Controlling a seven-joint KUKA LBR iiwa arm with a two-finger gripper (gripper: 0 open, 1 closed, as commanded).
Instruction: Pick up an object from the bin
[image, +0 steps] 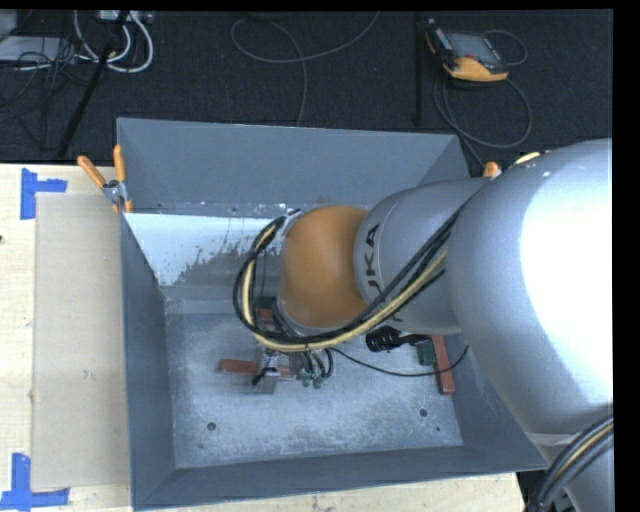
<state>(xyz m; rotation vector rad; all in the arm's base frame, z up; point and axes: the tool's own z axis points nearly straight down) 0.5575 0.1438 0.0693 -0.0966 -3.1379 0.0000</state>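
Grey metal bin (148, 400), my jaws are down near the middle of its floor, right at the end of a small flat brown strip (236, 366) lying a bit toward the left wall. Can't tell if they're apart or together. Another brown stick (442, 366) lies over by the right wall.

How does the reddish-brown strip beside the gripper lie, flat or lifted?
Flat, apparently: the reddish-brown strip lies along the bin floor, left of the gripper. Its right end is hidden there, so any grasp cannot be told.
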